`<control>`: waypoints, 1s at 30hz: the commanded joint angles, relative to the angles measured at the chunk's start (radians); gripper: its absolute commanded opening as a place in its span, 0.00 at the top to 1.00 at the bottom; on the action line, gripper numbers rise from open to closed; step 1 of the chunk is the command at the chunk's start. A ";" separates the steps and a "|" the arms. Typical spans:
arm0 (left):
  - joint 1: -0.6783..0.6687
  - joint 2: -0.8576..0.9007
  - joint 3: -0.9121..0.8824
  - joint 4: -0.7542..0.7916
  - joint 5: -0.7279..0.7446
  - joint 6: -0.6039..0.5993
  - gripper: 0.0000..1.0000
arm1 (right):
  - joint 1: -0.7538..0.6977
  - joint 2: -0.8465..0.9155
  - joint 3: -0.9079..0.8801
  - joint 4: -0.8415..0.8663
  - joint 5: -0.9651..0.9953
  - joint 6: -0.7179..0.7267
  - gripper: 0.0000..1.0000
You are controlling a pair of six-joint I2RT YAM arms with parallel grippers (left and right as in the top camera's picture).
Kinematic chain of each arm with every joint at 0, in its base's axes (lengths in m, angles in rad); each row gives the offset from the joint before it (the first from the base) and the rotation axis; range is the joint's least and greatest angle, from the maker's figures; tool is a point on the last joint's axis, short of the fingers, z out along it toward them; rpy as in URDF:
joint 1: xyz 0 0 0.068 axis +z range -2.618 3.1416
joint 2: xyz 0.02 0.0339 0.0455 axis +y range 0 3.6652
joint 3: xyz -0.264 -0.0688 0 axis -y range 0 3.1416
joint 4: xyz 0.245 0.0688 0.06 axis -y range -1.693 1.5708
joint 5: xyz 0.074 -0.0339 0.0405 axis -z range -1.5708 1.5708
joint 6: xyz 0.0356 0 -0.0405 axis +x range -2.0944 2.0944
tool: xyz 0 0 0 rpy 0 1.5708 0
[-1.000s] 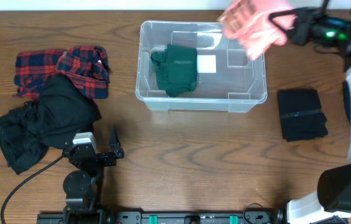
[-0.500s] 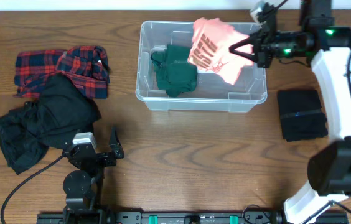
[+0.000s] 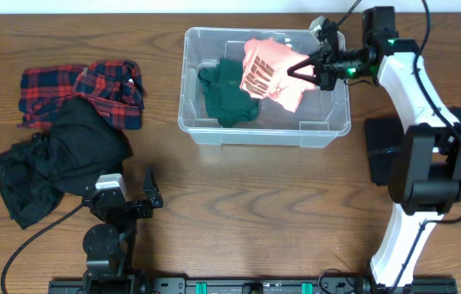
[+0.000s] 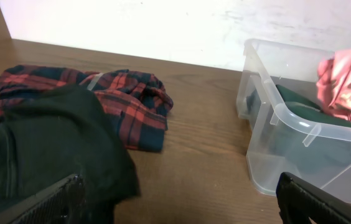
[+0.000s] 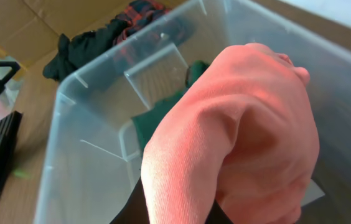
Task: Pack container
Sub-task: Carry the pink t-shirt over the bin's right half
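The right tool (image 3: 300, 69) is clamped shut on a salmon-pink shirt (image 3: 267, 73) with dark lettering and holds it bunched above the clear plastic container (image 3: 263, 140). The shirt hangs over the bin's middle and right half. The container stands on the wooden counter (image 3: 255, 204), toward the far edge and a little right of centre. A dark green garment (image 3: 230, 94) already lies inside against its left side. In the right wrist view the pink fabric (image 5: 238, 137) fills the lower middle of the frame, with the green cloth (image 5: 157, 112) showing to its upper left inside the bin.

The left tool (image 3: 153, 189) is held up near the counter's front edge with its jaws spread wide and nothing between them. Its camera looks across the counter at the container (image 4: 300, 127) and the pink shirt (image 4: 350, 84) hanging over it.

A red-and-navy plaid garment (image 3: 83, 91) lies to the container's left. A crumpled black garment (image 3: 59, 159) partly overlaps it and reaches toward the left tool. A folded black garment (image 3: 396, 151) rests on the counter just right of the container, partly under the right arm.
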 commanded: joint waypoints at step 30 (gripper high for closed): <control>0.004 -0.001 -0.016 -0.034 -0.011 -0.005 0.02 | -0.089 -0.082 0.079 0.049 -0.014 0.260 0.01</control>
